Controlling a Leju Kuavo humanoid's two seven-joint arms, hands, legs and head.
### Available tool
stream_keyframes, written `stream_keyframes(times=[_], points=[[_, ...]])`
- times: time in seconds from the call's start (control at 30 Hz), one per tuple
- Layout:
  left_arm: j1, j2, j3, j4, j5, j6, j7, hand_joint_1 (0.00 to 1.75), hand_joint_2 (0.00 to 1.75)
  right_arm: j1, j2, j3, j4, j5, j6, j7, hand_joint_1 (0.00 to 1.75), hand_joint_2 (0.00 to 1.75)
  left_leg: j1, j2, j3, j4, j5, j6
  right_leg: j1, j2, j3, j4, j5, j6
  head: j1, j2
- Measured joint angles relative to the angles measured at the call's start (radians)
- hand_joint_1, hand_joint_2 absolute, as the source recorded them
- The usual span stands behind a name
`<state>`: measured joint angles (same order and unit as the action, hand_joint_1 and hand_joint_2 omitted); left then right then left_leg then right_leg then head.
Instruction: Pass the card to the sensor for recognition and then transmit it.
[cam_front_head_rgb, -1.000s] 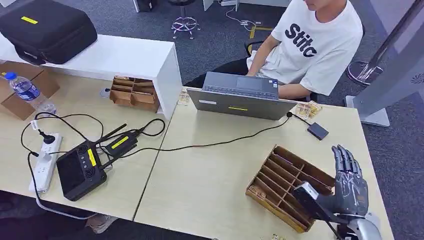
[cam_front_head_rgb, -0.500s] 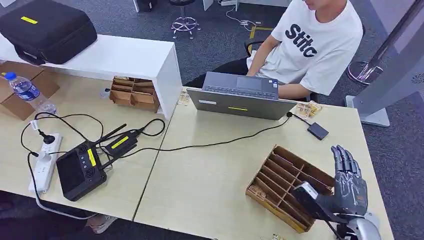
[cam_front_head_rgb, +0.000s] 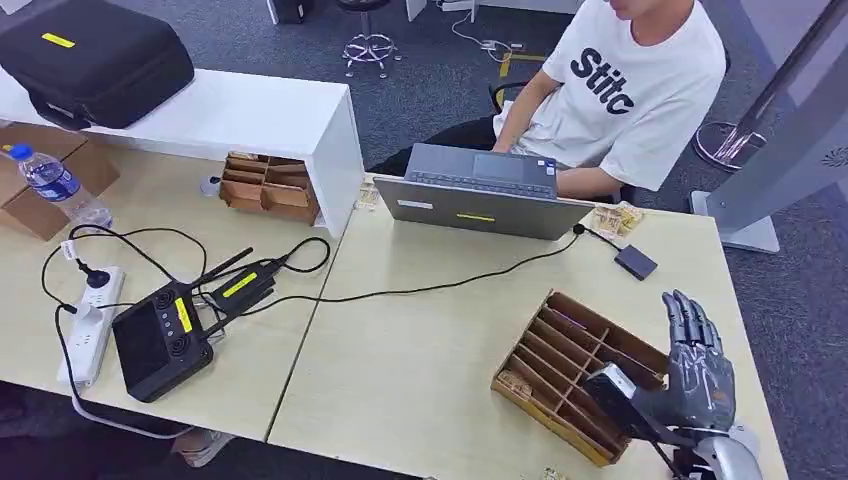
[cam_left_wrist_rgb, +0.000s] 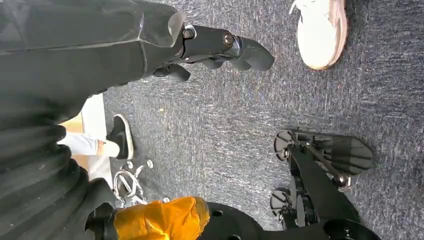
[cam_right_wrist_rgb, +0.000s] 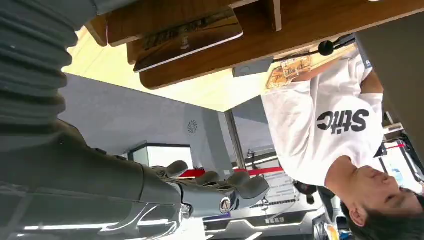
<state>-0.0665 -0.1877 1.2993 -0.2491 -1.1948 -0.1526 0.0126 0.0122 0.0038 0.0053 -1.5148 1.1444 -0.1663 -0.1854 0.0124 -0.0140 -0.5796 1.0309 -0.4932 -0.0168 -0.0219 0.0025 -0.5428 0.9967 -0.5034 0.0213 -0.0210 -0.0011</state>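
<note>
My right hand hovers at the near right corner of the table, fingers straight and apart, holding nothing. It is just right of a wooden slotted tray. In the right wrist view the fingers are spread in the air, and a thin card lies in one slot of the tray. The small black sensor box sits on the table beyond the tray, wired to the laptop. My left hand hangs over the carpet with nothing in it.
A person in a white T-shirt sits behind the laptop. A small stack of cards lies beside the sensor. On the left table are a black controller, cables, a power strip, a water bottle and another wooden tray.
</note>
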Motion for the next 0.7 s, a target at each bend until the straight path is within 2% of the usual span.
stream_keyframes(times=[0.7], points=[[0.000, 0.000, 0.000, 0.000, 0.000, 0.000, 0.000, 0.00, 1.75, 0.000, 0.000, 0.000, 0.000, 0.000, 0.000, 0.000, 0.00, 1.75, 0.000, 0.000, 0.000, 0.000, 0.000, 0.000, 0.000, 0.000, 0.000, 0.000, 0.000, 0.000, 0.000, 0.000]])
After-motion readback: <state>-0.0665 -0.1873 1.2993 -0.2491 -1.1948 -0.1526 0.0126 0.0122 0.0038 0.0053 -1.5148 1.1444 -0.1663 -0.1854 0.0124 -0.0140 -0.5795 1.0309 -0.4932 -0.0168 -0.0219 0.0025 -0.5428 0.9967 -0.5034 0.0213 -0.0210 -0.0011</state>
